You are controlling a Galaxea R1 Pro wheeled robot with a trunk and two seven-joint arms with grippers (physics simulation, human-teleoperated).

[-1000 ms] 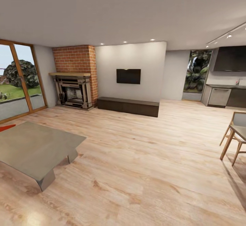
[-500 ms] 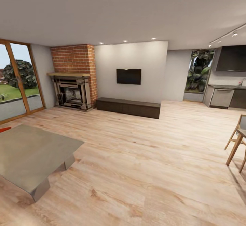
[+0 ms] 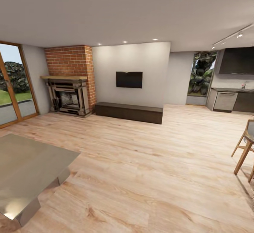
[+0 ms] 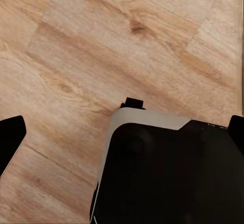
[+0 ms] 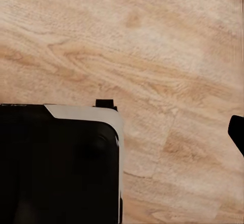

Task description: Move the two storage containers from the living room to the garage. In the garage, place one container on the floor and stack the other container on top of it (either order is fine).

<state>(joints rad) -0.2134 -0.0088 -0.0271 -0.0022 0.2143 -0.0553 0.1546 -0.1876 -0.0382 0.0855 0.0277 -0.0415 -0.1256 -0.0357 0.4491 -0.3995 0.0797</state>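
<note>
I am in the living room, over its light wood plank floor [image 3: 148,162]. The storage containers are out of view, and so is the garage. In the left wrist view my left gripper [image 4: 124,135] hangs open above the planks, its dark fingertips [image 4: 11,140] far apart with nothing between them. My right gripper [image 5: 122,132] also looks open and empty; one dark fingertip [image 5: 237,131] shows at the picture's edge. My black and white base [image 4: 168,173] lies under both grippers [image 5: 56,163].
A low grey coffee table [image 3: 28,166] stands near left. At the back are a brick fireplace [image 3: 67,97], glass doors [image 3: 14,85], a dark low cabinet [image 3: 128,112] under a wall screen [image 3: 129,79], and a kitchen counter [image 3: 229,100]. A wooden chair [image 3: 245,152] stands right.
The camera has moved: the whole room has slid left in the head view. The orange sliver at the left edge, seen beside the table earlier, has left the picture.
</note>
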